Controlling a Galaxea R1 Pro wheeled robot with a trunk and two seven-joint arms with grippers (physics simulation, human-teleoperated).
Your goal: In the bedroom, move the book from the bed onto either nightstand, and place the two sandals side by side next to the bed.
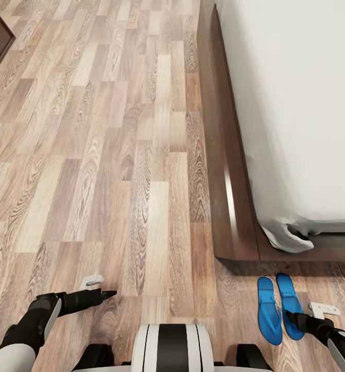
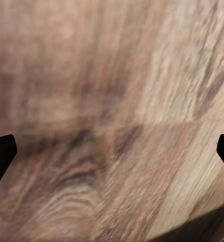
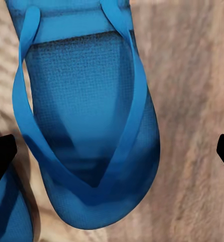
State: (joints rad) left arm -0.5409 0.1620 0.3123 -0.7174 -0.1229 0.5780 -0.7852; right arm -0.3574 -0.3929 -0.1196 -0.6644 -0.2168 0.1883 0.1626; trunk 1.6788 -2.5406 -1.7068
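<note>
- No text, label, brand, number or sign can be read in any view.
- The two blue sandals (image 1: 279, 307) at about 5 o'clock in the head view carry no readable lettering.

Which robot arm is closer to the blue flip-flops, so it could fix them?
The right. Its claw hangs right over the sandals by the bed; the left claw is over bare floor.

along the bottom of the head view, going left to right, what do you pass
left pincer → robot's white and black trunk → left-hand blue sandal → right-hand blue sandal → right pincer
</note>
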